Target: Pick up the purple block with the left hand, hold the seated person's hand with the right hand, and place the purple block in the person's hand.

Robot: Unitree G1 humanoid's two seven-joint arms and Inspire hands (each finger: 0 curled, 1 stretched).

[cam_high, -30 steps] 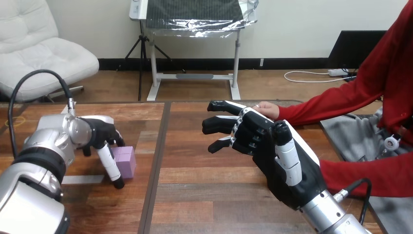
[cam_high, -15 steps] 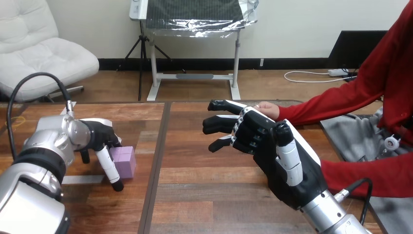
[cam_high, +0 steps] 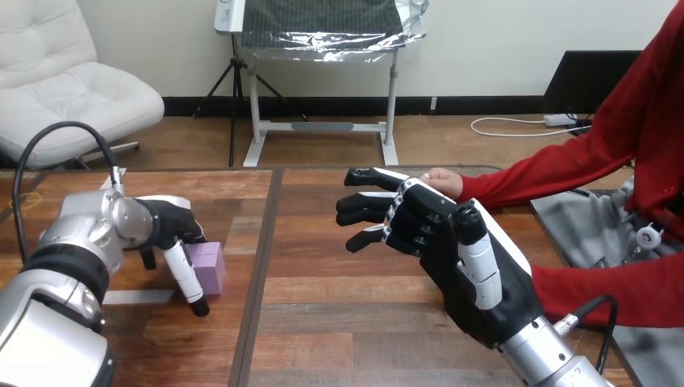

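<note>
The pick-up is in hand: the left hand (cam_high: 164, 226) is at the purple block (cam_high: 210, 270) with fingers still mostly open, the block sitting on the table (cam_high: 339, 322); the right hand (cam_high: 448, 258), fingers spread, is hovering by the person's hand (cam_high: 442, 181); next, probably, a firm grip.

Wooden table (cam_high: 347, 314) of brown planks, dark seam (cam_high: 256, 282) running front to back, pale strip (cam_high: 141, 297) near left edge.

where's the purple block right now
In the head view, the purple block rests on the left part of the wooden table, right against the left hand.
</note>
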